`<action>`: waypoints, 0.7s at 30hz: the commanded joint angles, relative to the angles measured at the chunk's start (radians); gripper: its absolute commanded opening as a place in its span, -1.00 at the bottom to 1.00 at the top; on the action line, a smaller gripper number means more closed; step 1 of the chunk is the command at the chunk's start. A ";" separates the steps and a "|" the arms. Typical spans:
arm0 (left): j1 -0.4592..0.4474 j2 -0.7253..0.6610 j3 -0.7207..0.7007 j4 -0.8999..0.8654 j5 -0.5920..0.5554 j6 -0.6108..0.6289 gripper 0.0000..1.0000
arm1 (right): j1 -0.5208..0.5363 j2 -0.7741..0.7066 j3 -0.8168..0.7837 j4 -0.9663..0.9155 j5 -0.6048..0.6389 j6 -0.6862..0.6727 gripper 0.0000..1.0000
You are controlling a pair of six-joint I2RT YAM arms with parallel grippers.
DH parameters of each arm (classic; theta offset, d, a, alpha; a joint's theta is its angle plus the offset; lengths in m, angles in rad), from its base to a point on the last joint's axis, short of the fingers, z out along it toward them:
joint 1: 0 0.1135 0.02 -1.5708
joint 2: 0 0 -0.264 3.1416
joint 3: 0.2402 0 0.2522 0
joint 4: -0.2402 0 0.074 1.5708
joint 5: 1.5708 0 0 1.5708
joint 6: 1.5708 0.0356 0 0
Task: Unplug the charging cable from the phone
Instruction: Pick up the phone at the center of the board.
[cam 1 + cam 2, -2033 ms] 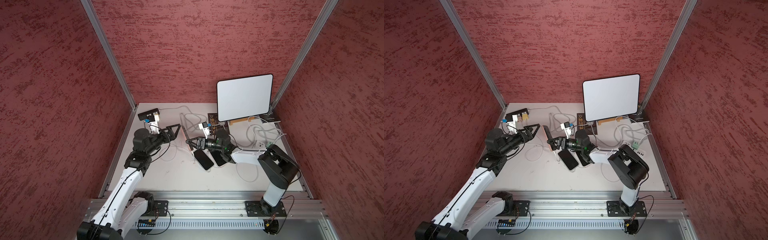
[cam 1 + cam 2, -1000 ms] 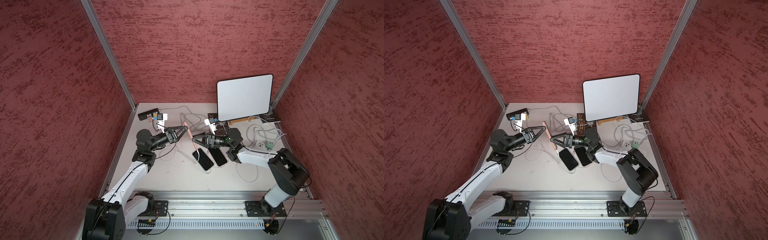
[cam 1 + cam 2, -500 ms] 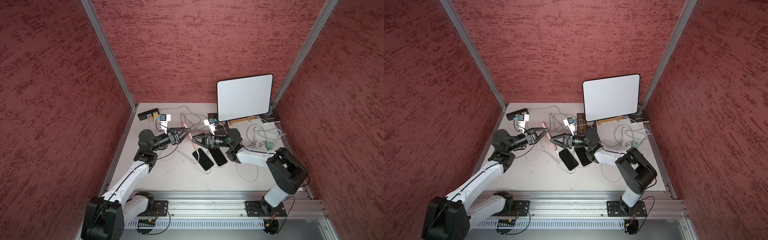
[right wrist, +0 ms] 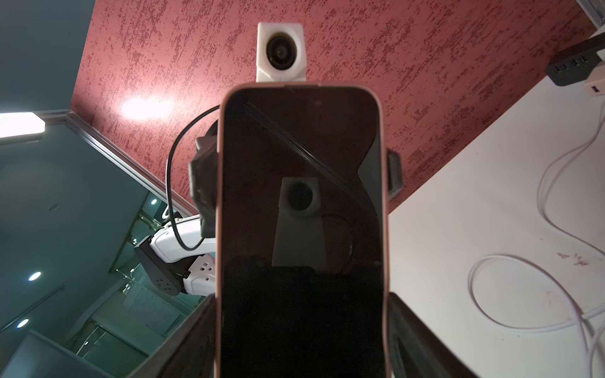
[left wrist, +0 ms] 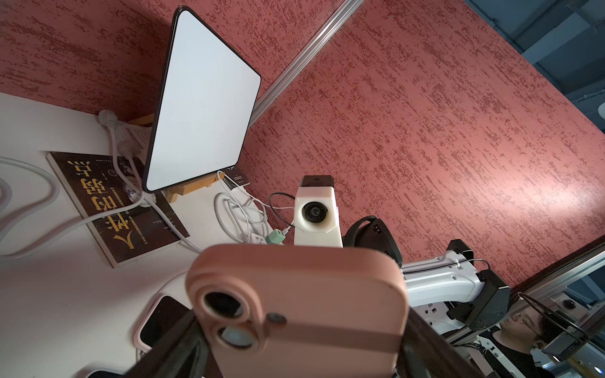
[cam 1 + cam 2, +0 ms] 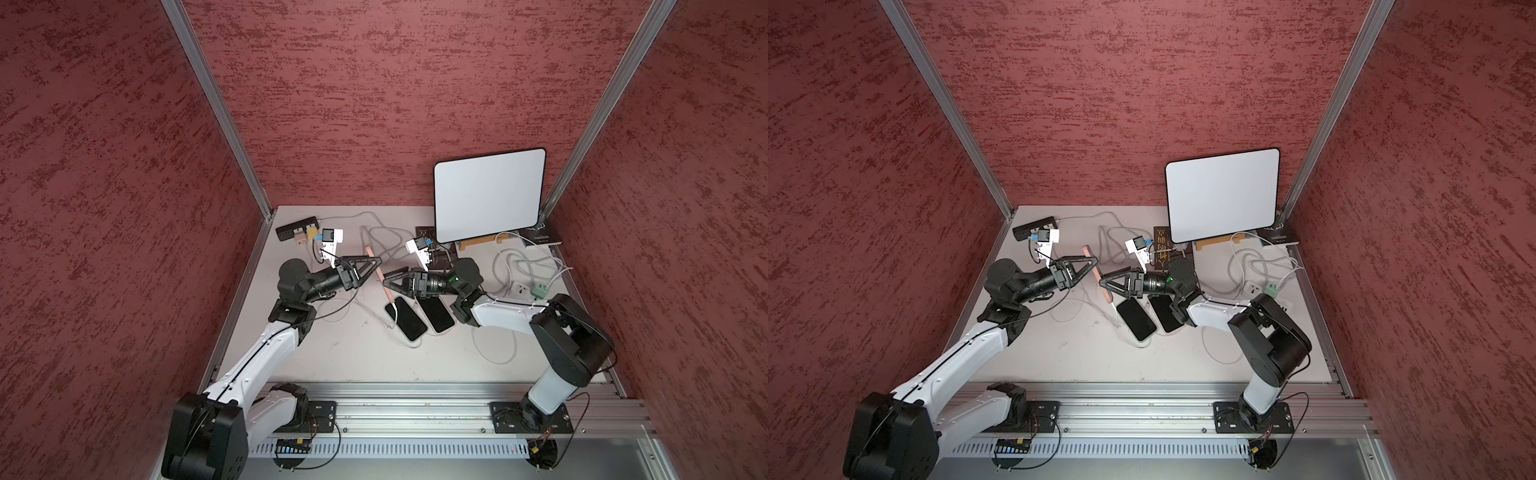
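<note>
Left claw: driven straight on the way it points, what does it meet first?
The pink phone, standing between its fingers; just behind it, likely the right claw, facing it head-on.

The phone, in a pink case, is standing steeply tilted at mid-table, showing edge-on in both top views, its dark screen facing right and its twin-lens back facing left. The left end effector and right end effector are clasping its long edges. A thin white charging cable is trailing from its near, lower end; the plug is too small to make out.
</note>
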 commanded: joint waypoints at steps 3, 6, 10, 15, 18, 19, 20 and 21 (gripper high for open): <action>-0.011 -0.003 0.020 0.028 0.017 0.025 0.34 | 0.007 0.013 0.040 0.045 -0.009 0.005 -0.76; -0.011 -0.006 0.020 0.028 0.017 0.027 0.10 | 0.008 0.013 0.042 0.036 -0.014 -0.002 -0.64; -0.006 -0.011 0.021 0.028 0.017 0.033 -0.18 | 0.008 -0.005 0.052 -0.042 -0.047 -0.051 -0.02; 0.007 -0.010 0.025 0.051 0.019 0.020 -0.44 | 0.001 -0.032 0.064 -0.160 -0.109 -0.130 0.64; 0.012 -0.011 0.029 0.065 0.026 0.024 -0.54 | -0.007 -0.042 0.063 -0.201 -0.151 -0.169 0.96; 0.013 -0.014 0.028 0.069 0.026 0.030 -0.55 | -0.010 -0.046 0.062 -0.224 -0.161 -0.186 0.97; 0.015 -0.016 0.028 0.070 0.024 0.036 -0.56 | -0.013 -0.053 0.061 -0.255 -0.166 -0.213 0.97; 0.016 -0.019 0.030 0.069 0.025 0.043 -0.57 | -0.014 -0.060 0.059 -0.291 -0.167 -0.244 0.97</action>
